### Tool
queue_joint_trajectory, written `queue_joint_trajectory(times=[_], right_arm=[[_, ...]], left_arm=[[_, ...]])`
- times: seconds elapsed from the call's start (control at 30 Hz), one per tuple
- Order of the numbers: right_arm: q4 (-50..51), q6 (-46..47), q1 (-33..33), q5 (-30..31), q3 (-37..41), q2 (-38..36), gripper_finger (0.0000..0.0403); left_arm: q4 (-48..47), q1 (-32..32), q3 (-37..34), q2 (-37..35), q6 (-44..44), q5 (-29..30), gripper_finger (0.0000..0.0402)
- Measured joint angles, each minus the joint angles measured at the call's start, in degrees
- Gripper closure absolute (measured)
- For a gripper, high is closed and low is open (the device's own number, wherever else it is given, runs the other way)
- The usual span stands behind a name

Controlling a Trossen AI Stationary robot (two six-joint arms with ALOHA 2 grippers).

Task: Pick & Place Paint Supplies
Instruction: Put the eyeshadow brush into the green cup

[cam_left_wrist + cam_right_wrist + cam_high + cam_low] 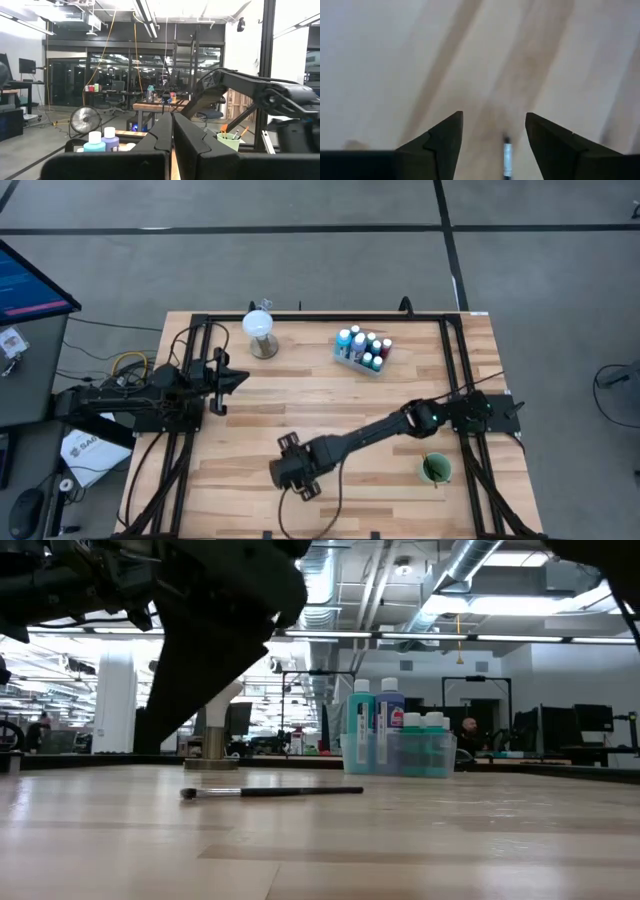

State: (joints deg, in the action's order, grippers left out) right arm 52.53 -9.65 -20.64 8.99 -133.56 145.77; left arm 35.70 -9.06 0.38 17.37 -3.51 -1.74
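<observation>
One paintbrush (272, 792) lies flat on the wooden surface (330, 400), and that flatness is the main hazard.

From above, the right end effector (290, 471) is stretched far toward the surface's near edge, well apart from the clear tray of paint bottles (363, 350) and from the green cup (436, 469) beside the arm's base. The left end effector (222, 381) waits at the left side, its fingers pressed together.

At surface level, the brush rests with its bristles toward the white globe lamp (216, 735), with the bottles (392, 740) standing well behind it. Dark arm bulk hangs overhead.

The left wrist camera shows two bottles (101, 140) and the cup holding brushes (231, 138), far ahead of its closed fingers.

The right wrist camera shows its fingers (445, 137) spread apart, with the brush end (507, 157) between them, nearer one side. Descending off-centre could nudge the thin handle so it rolls or pivots away. Stopping too high would close on nothing; pressing too low would jam the tips into the wood.
</observation>
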Motion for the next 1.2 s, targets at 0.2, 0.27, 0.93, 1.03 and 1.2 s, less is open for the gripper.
queue_joint_trajectory(times=[0.2, 0.27, 0.93, 1.03, 1.2], right_arm=[[-0.18, -0.41, 4.04, -5.79, -0.2, 1.13, 0.0194], [1.22, -0.42, 4.77, -6.1, 0.09, 1.74, 0.0197], [5.67, 3.71, 6.34, -6.95, -0.42, 5.22, 0.0385], [7.12, 5.9, 6.1, -4.47, -0.31, 5.19, 0.0396], [7.16, 9.72, 5.62, -4.11, -0.14, 4.34, 0.0401]], left_arm=[[0.0, 0.0, 0.0, 0.0, 0.0, 0.0, 0.04], [0.04, 0.0, 0.0, 0.0, 0.0, 0.0, 0.04], [0.42, 0.0, 0.0, 0.0, 0.01, -0.02, 0.04], [0.39, 0.0, 0.0, 0.0, 0.0, 0.0, 0.04], [0.39, 0.0, -0.02, 0.0, 0.0, -0.02, 0.04]])
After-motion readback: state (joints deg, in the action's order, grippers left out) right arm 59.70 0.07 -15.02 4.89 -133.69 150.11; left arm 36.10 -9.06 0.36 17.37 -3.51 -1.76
